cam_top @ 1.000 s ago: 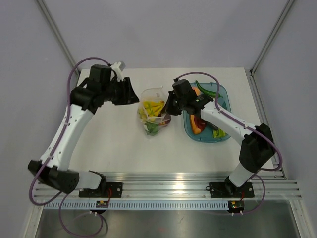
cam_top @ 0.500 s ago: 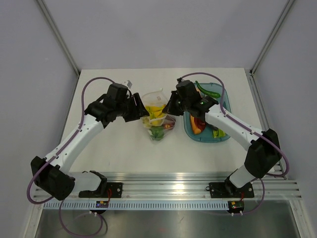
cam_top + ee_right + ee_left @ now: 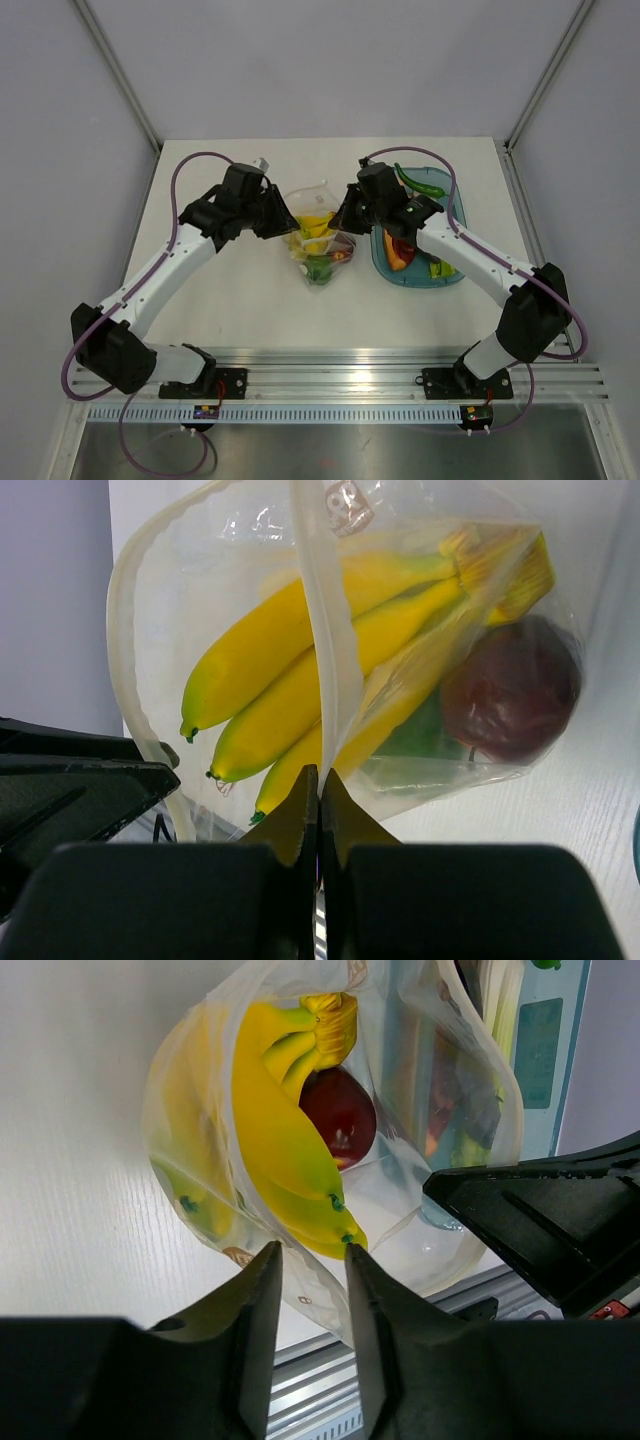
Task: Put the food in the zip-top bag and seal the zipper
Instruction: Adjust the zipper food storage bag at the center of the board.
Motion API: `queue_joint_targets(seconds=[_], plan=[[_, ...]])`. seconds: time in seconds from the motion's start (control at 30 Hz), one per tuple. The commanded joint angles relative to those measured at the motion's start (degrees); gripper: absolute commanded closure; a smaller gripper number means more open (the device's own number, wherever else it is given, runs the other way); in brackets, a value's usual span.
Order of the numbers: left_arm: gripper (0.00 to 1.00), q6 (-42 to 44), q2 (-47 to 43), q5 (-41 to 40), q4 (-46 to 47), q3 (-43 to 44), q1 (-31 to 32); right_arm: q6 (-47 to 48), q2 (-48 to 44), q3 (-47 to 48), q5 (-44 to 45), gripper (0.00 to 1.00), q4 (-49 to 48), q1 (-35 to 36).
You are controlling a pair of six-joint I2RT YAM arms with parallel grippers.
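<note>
Where the two arms reach in from the near edge of the white table [image 3: 230, 300], we see their grippers close in from either side on a clear crinkly plastic zip-top bag [image 3: 312, 195] at centre frame of the overhead view. The left gripper [image 3: 309, 1252] stands part-way open at the bottom of its wrist view. Its fingers sit astride an edge of the bag with a gap showing between them. The right gripper [image 3: 318, 772] is pressed closed on the pale ridged zipper strip [image 3: 325, 630], which runs up from its fingertips. Inside the bag lie a yellow toy banana bunch [image 3: 280, 1130], a dark red toy apple [image 3: 510, 685] and a green round toy fruit [image 3: 318, 268]. Just right of the bag, a teal oval tray [image 3: 405, 281] holds an orange wedge-shaped piece [image 3: 397, 257], with a long green toy pepper [image 3: 420, 184] at its far end.
</note>
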State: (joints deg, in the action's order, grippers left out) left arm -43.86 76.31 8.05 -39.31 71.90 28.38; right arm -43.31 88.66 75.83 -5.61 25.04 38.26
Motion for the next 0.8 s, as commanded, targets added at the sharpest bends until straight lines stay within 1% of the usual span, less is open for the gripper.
queue_joint_targets(seconds=[0.0, 0.03, 0.07, 0.1, 0.13, 0.2, 0.23, 0.27, 0.3, 0.33, 0.37, 0.4, 0.47, 0.5, 0.53, 0.6, 0.63, 0.67, 0.7, 0.73, 0.77], plan=[[0.72, 0.08, 0.33, -0.59, 3.36, 1.49, 0.36, -0.20, -2.53, -0.07, 0.33, 1.00, -2.45, 0.85], [0.76, 0.43, 1.02, -0.32, 3.45, 1.93, 0.45, -0.11, -2.53, -0.07, 0.51, 1.00, -2.45, 0.85], [0.90, 1.22, 1.64, -0.15, 2.84, 3.41, 0.36, -0.11, -2.44, 0.02, 0.60, 1.00, -2.36, 0.85], [0.98, 1.84, 2.34, -0.14, 2.31, 4.73, 0.36, 0.07, -2.44, 0.10, 0.77, 1.00, -2.36, 0.76], [1.00, 2.45, 3.04, -0.41, 1.61, 6.22, 0.36, 0.50, -2.18, 0.37, 0.95, 1.00, -2.36, 0.85], [1.00, 5.09, 5.42, -0.76, 0.47, 12.10, 0.27, 1.47, -1.48, 2.38, 1.65, 1.00, -2.45, 0.76], [1.00, 7.79, 6.38, -1.37, 0.03, 14.82, -0.16, 3.21, 0.18, 5.87, 2.09, 1.00, -2.36, 0.68], [1.00, 9.04, 9.70, -1.72, -2.76, 19.03, -0.69, 4.36, 1.33, 8.78, 2.26, 1.00, -1.93, 0.59], [1.00, 10.18, 11.47, -1.73, -4.62, 27.86, -1.39, 5.33, 2.82, 12.37, 2.61, 1.00, 1.30, 0.41], [1.00, 11.15, 13.58, -0.42, -6.72, 33.69, -2.09, 7.25, 5.70, 16.67, 3.05, 1.00, 3.59, 0.32], [1.00, 13.25, 16.30, 0.20, -10.40, 38.62, -2.88, 7.97, 6.78, 24.02, 2.97, 1.00, 6.75, 0.41], [1.00, 14.14, 17.11, 0.21, -11.74, 46.67, -2.89, 8.41, 7.31, 26.45, 2.62, 1.00, 7.13, 0.41], [1.00, 16.08, 16.86, 1.08, -13.33, 50.26, -2.98, 8.50, 6.62, 28.14, 1.65, 1.00, 5.82, 0.59], [1.00, 16.43, 16.24, 1.70, -13.25, 50.53, -3.15, 8.33, 6.18, 27.62, 1.30, 1.00, 5.38, 0.59], [1.00, 17.04, 15.28, 3.18, -12.99, 47.92, -3.07, 7.72, 4.95, 26.66, 0.60, 1.00, 4.85, 0.67], [1.00, 17.66, 11.08, 4.94, -10.01, 41.08, -3.16, 6.49, 2.67, 19.47, 0.07, 1.00, 1.08, 1.29], [1.00, 18.36, 9.14, 6.61, -8.34, 31.38, -3.33, 4.57, 1.87, 12.05, -0.80, 1.00, -1.11, 1.64], [1.00, 19.15, 7.55, 6.97, -5.37, 26.67, -3.33, 3.42, 1.26, 8.23, -1.42, 1.00, -5.48, 2.51], [1.00, 19.85, 6.14, 7.15, -4.21, 22.10, -3.42, 2.02, 1.08, 4.62, -1.95, 0.98, -7.18, 3.13], [1.00, 21.17, 3.69, 8.02, -3.15, 12.75, -3.86, -0.17, 1.16, -1.68, -2.91, 0.93, -8.94, 3.66], [1.00, 21.70, 3.06, 8.64, -1.66, 9.17, -4.21, -1.24, 1.51, -4.18, -3.35, 0.88, -10.95, 4.88]])
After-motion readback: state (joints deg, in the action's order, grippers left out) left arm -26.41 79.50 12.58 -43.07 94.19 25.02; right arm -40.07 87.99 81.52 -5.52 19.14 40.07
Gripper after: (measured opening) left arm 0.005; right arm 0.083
